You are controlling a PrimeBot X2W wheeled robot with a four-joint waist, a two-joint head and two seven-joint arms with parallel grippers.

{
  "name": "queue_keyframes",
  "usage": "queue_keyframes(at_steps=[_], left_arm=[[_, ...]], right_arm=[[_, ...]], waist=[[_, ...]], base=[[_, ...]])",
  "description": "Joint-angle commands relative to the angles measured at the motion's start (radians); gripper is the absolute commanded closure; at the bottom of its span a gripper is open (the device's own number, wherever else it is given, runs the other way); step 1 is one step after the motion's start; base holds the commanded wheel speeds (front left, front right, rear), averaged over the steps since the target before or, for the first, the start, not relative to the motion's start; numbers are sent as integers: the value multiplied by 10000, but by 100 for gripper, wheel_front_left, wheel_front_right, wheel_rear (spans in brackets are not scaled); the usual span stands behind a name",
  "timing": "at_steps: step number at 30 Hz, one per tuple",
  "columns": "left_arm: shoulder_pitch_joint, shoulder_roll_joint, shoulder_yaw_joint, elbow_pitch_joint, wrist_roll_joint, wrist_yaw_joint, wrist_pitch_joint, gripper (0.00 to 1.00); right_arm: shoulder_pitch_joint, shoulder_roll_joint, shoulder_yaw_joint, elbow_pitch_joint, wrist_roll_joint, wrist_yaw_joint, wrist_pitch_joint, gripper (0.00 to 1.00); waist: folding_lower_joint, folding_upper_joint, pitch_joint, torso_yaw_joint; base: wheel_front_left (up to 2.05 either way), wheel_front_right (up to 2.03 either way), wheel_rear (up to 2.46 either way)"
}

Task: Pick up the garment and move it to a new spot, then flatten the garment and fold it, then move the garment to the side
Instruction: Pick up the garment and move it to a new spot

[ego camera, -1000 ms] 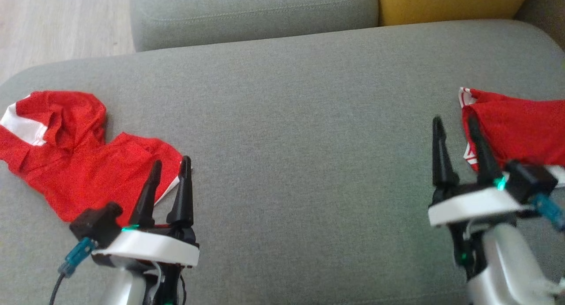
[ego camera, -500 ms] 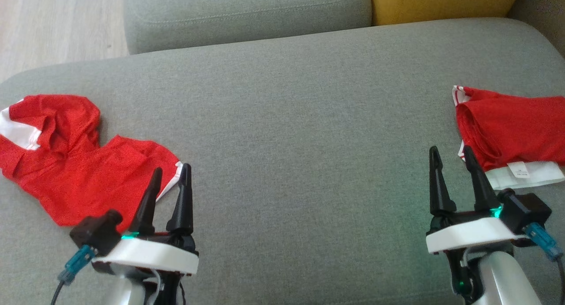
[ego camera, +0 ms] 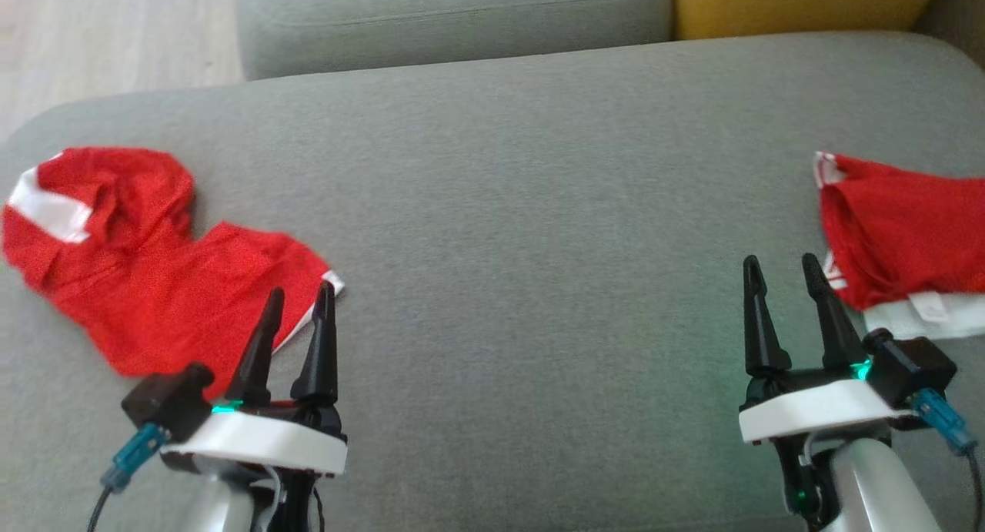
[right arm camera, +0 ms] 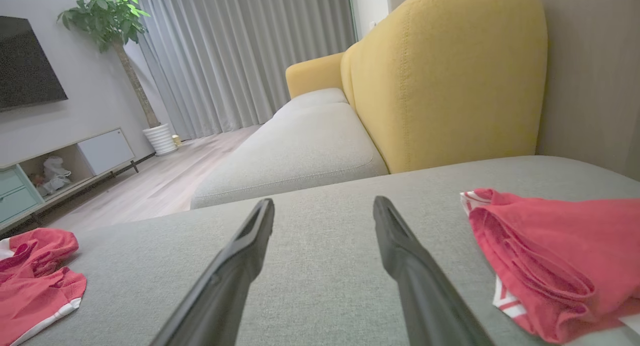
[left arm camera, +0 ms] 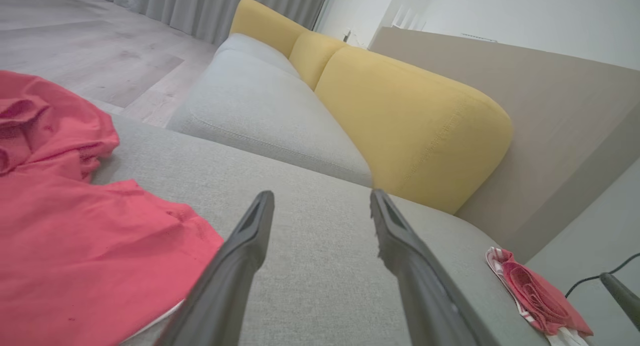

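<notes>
left garment (ego camera: 154,301) on seat cushion (ego camera: 539,209) | right garment (ego camera: 900,232) opposite end

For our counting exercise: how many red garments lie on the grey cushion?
2. A crumpled garment lies at the left, by the left gripper; a folded garment lies at the right edge, beside the right gripper. More may sit beyond the frame.

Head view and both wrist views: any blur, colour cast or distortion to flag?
Head view: slightly soft, the crumpled garment smeared, green glow by the right gripper. Left wrist view: near fingers out of focus, reds wash pink, wide-angle tilt. Right wrist view: fingers soft, folded garment sharp, even light.
</notes>
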Motion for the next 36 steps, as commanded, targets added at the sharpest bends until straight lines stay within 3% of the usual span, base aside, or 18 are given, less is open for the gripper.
queue_keyframes(at_steps=[1, 14, 21, 29, 36], left_arm=[[-571, 49, 366, -325, 53, 1, -120, 0], [-388, 49, 1002, -360, 71, 98, -120, 0], [-161, 49, 1225, -398, 93, 99, -120, 0], [-61, 49, 1267, -407, 134, 84, -120, 0], [-4, 49, 1451, -410, 223, 47, -120, 0]], right_arm=[[-173, 2, 236, -372, 19, -9, -133, 0], [-142, 2, 1287, -211, 274, -9, -128, 0], [-163, 3, 1663, -74, 387, -9, -106, 0], [35, 3, 1643, -34, 467, -9, -113, 0], [41, 3, 1710, -31, 609, -9, -120, 0]], waist=[[0, 0, 25, 362], [0, 0, -238, 2683], [0, 0, -284, 3608], [0, 0, -394, 4270], [0, 0, -426, 4321]], base=[[0, 0, 0], [0, 0, 0], [0, 0, 0], [0, 0, 0], [0, 0, 0]])
